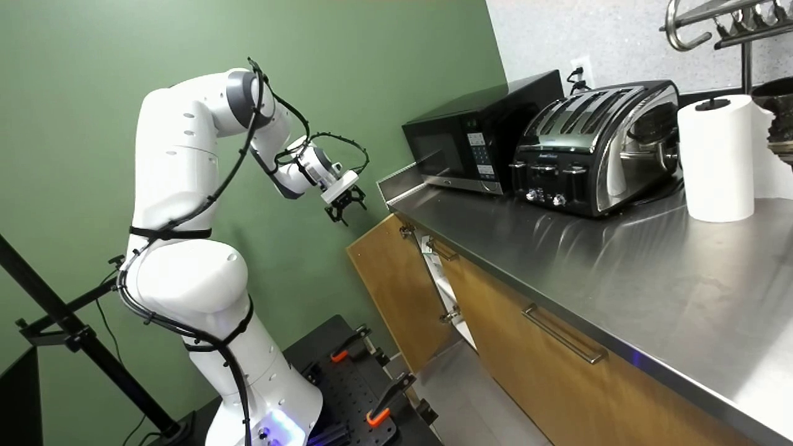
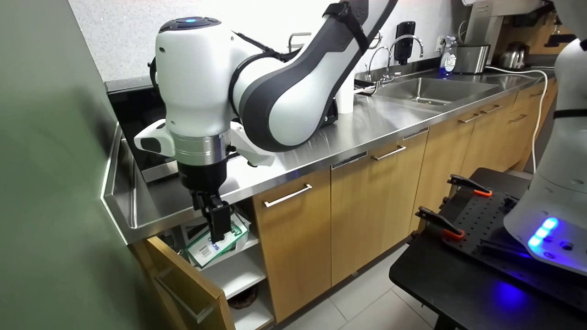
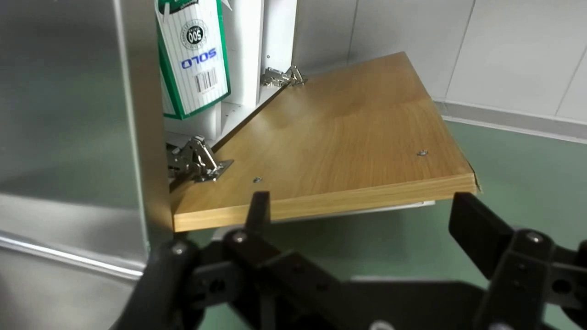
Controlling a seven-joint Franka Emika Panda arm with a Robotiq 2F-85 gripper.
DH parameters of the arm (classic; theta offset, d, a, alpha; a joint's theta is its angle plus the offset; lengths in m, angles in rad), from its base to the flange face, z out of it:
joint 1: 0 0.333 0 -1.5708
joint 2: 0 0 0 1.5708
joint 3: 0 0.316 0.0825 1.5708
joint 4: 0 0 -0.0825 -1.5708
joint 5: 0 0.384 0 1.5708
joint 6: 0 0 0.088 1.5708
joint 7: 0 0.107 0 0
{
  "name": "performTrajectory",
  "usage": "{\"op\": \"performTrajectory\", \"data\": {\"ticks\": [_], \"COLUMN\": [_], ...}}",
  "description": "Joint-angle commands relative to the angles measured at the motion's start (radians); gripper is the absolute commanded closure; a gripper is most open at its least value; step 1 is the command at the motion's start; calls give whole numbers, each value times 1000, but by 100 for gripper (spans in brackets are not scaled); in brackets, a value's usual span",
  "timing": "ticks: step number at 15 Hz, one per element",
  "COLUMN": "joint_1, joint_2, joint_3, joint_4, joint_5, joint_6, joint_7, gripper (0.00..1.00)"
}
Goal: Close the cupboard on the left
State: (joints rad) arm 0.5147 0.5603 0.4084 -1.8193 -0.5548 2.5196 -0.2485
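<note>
The cupboard is a base cabinet whose light-brown wooden door [image 1: 396,279] stands open in both exterior views [image 2: 183,275]. The door swings out toward the green wall, with its bar handle on the wall side. In the wrist view, the door's inner face [image 3: 348,123] and two metal hinges show. My gripper [image 1: 348,212] is open and empty, above the level of the door's top edge. In an exterior view, the gripper [image 2: 216,227] hangs in front of the counter edge near the cupboard opening. In the wrist view, the open fingers [image 3: 362,201] appear over the door's top edge; contact is not visible.
The steel counter [image 1: 619,266] overhangs the cupboard and lies close beside the gripper. A green-and-white box [image 3: 197,59] sits on the cupboard's upper shelf. A microwave [image 1: 446,148], toaster [image 1: 570,155] and paper roll [image 1: 717,161] stand on the counter. The green wall [image 2: 91,206] is close to the door.
</note>
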Motion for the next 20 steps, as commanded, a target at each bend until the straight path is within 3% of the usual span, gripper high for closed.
{"op": "performTrajectory", "data": {"ticks": [1,8,9,10,16,20], "joint_1": [29,25,25,25,11,10], "joint_2": [3,79,94,106,182,229], "joint_3": [-29,-21,-20,-19,12,40], "joint_4": [12,44,47,49,76,113], "joint_5": [28,66,70,76,117,149], "joint_6": [5,107,134,155,233,213], "joint_7": [-19,-65,-81,-93,-187,-244], "gripper": [0,0,25,26,73,100]}}
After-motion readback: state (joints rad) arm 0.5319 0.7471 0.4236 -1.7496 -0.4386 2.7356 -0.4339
